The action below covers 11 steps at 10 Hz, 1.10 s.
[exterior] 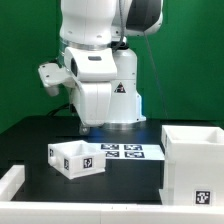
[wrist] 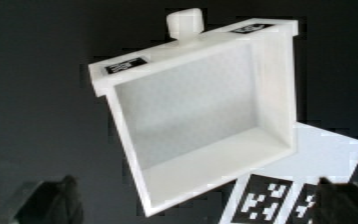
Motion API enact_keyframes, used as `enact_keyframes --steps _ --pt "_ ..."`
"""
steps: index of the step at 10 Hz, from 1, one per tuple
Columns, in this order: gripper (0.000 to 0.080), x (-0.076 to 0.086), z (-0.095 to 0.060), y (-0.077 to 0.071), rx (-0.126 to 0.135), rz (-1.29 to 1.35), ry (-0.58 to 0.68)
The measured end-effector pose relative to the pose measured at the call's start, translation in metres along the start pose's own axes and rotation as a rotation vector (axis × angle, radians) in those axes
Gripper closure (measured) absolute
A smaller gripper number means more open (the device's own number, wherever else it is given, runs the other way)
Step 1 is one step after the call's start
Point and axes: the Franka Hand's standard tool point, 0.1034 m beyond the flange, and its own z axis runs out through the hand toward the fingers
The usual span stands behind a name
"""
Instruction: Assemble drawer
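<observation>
The drawer (exterior: 75, 157) is a small white shallow open-top box with black-and-white tags on its sides, standing on the black table at the exterior view's left of centre. In the wrist view the drawer (wrist: 202, 110) is seen from above, empty, with a small white knob (wrist: 185, 22) on one wall. My gripper (exterior: 85, 127) hangs above and behind the drawer, apart from it. In the wrist view the gripper (wrist: 208, 198) is open and empty. Its dark fingertips (wrist: 51, 200) stand wide apart at the picture's edge.
The marker board (exterior: 122, 152) lies flat just to the exterior view's right of the drawer and also shows in the wrist view (wrist: 300, 195). A large tall white box (exterior: 195, 160) with a tag stands at the right. A white rail (exterior: 10, 185) lies at the front left.
</observation>
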Motion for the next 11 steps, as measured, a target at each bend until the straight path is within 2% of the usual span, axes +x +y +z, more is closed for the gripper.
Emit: enact_keyframes --steps 1,2,3,4,5,8,11 --pt "0.0151 -0.003 0.003 0.003 -0.041 -0.050 -0.010" --pt "0.0151 -0.006 0.014 -0.002 -0.107 -0.112 -0.025" --pt "0.0151 -0.008 0.028 -0.019 -0.139 -0.157 -0.024" --pt "0.0151 -0.012 0.043 -0.036 -0.142 -0.217 -0.014" --pt "0.0151 -0.016 0.058 -0.047 -0.129 -0.249 0.004" --pt "0.0151 -0.011 0.081 -0.052 -0.096 -0.245 0.036" --pt "0.0151 -0.011 0.101 -0.047 -0.064 -0.247 0.062"
